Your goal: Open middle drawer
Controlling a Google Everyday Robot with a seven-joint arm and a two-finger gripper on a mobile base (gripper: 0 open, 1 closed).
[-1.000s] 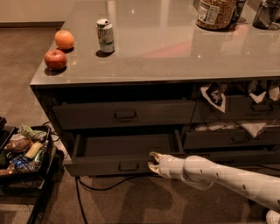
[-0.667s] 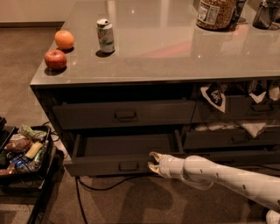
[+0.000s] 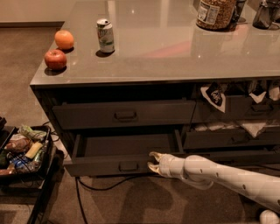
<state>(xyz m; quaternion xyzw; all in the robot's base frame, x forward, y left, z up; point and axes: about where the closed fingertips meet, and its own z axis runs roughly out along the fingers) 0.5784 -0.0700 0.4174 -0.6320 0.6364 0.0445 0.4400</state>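
The middle drawer (image 3: 105, 165) is a wide dark grey drawer with a low front and a small loop handle (image 3: 128, 166). It stands pulled out of the cabinet, and its shallow flat inside (image 3: 127, 144) shows. My gripper (image 3: 152, 160), on a white arm coming in from the lower right, sits at the drawer's front just right of the handle. Its two fingertips are spread apart with nothing between them. Above is the taller-fronted top drawer (image 3: 124, 114), pushed in.
On the countertop (image 3: 175, 48) stand a soda can (image 3: 105, 36), an apple (image 3: 55, 59), an orange (image 3: 64, 39) and a jar (image 3: 216, 13). Narrower drawers with snack bags (image 3: 214, 94) lie to the right. A low black cart with packets (image 3: 24, 151) stands at the left. A cable (image 3: 81, 192) runs on the floor.
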